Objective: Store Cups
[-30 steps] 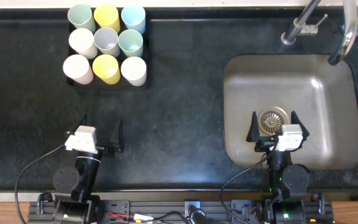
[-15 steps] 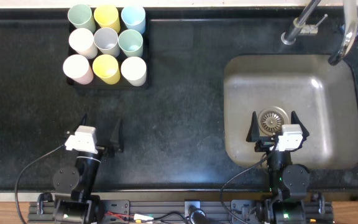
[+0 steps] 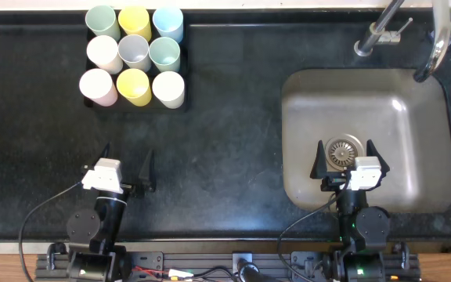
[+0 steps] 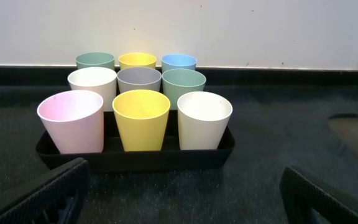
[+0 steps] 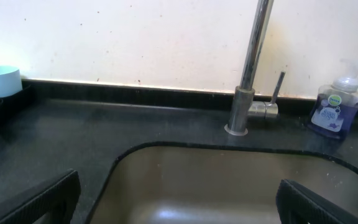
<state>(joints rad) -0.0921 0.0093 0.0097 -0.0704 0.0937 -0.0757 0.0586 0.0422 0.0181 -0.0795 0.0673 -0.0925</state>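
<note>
Both grippers stand spread wide and empty, and the cups sit in their tray.
The black countertop [image 3: 225, 117] lies under the left gripper [image 3: 128, 153], and the steel sink [image 3: 413, 110] lies under the right gripper [image 3: 344, 149]. Well ahead of the left gripper, a black tray [image 4: 135, 160] holds nine upright cups [image 4: 142, 118] in three rows. Ahead of the right gripper stands the faucet [image 5: 253, 62], with a soap bottle [image 5: 334, 106] beside it.

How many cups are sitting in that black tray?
9, all upright in the tray: back row green, yellow, blue; middle row white, grey, green; front row pink, yellow, cream. None look hidden.
</note>
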